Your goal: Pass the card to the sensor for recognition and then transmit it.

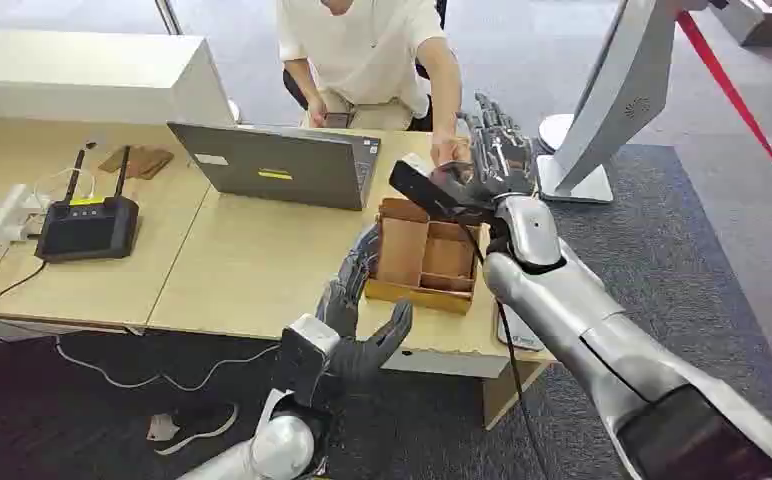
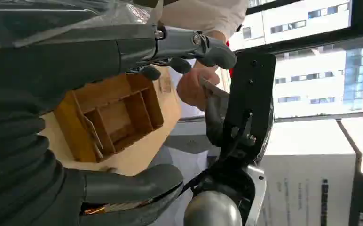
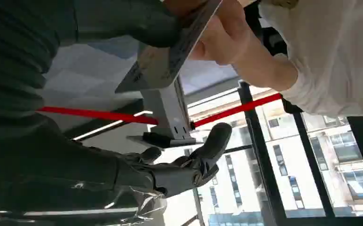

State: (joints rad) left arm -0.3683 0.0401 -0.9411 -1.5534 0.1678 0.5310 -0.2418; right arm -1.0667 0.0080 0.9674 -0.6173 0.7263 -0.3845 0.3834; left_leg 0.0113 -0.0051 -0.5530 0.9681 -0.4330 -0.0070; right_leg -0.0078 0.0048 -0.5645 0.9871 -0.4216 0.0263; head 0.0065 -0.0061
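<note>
1 card (image 3: 170, 56) between right hand (image 1: 497, 160) thumb and person's hand (image 3: 222, 37); left hand (image 1: 357, 325) fingers apart

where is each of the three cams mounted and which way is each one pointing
Head view: high on the robot, facing forward and down at the table; both silver arms show, the right hand raised toward a person's hand, the left hand low and empty-looking.
Left wrist view: behind the left hand, turned sideways, facing the wooden box and the right arm.
Right wrist view: behind the right hand, tilted upward at the card, with the person's hand on the card too.
Shared: the head and left wrist views both show the wooden box.
</note>
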